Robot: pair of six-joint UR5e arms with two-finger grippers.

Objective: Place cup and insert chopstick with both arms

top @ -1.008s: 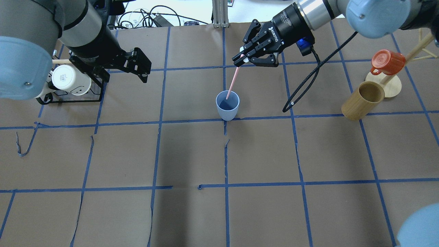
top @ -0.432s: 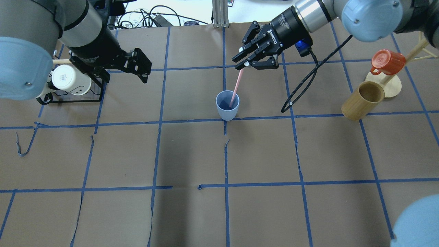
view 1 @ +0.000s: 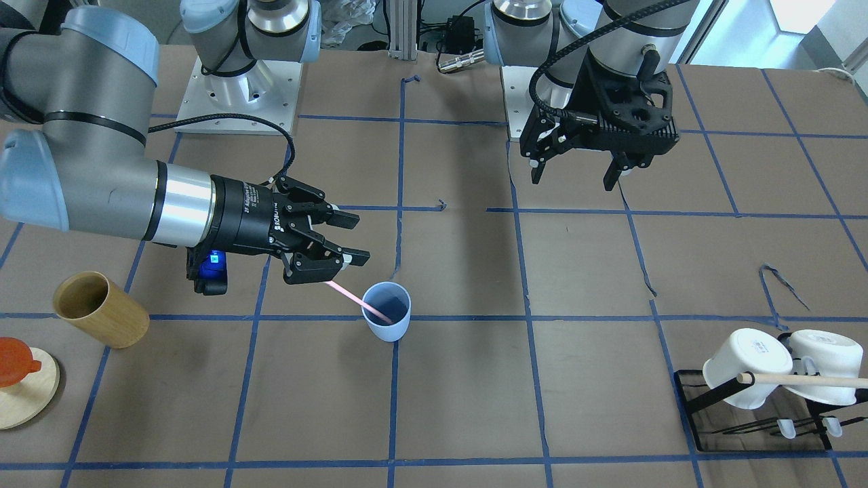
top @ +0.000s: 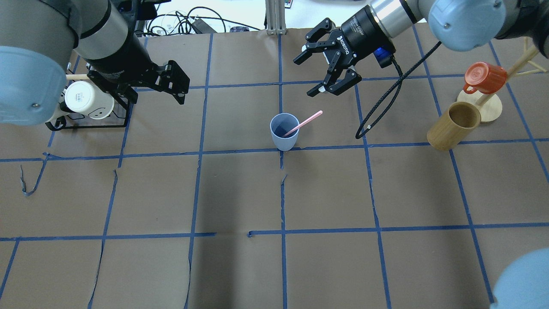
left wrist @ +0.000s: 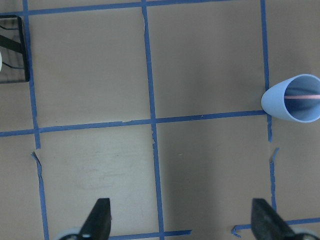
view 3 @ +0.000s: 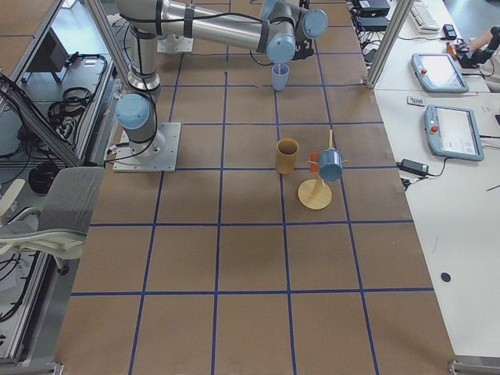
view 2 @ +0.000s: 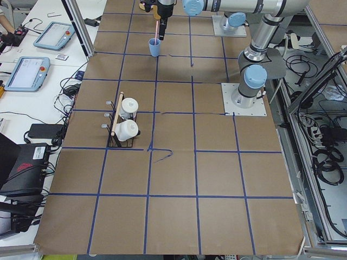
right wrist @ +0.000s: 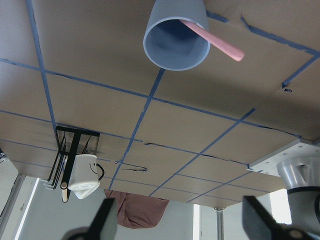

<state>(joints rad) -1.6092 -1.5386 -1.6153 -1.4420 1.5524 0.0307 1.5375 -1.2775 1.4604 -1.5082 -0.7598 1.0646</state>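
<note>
The light-blue cup (top: 284,131) stands upright near the table's middle. The pale-pink chopstick (top: 302,124) stands in it and leans over its right rim, free of any gripper. My right gripper (top: 303,77) is open and empty, behind and above the cup, apart from the stick. My left gripper (top: 171,83) is open and empty at the back left, far from the cup. The front-facing view shows the cup (view 1: 386,312), the chopstick (view 1: 356,298), my right gripper (view 1: 359,238) and my left gripper (view 1: 573,179). The right wrist view shows the cup (right wrist: 176,35) with the stick (right wrist: 212,40).
A brown wooden cup (top: 452,125) stands at the right, next to a wooden mug rack (top: 482,105) with a red mug (top: 484,77). A black rack with white mugs (top: 88,99) stands at the back left. A black cable (top: 377,107) hangs from my right wrist.
My right gripper has opened and let go of the chopstick. The stick has tipped over to lean on the cup's right rim. The gripper has drawn back a little. The left arm has not moved.
</note>
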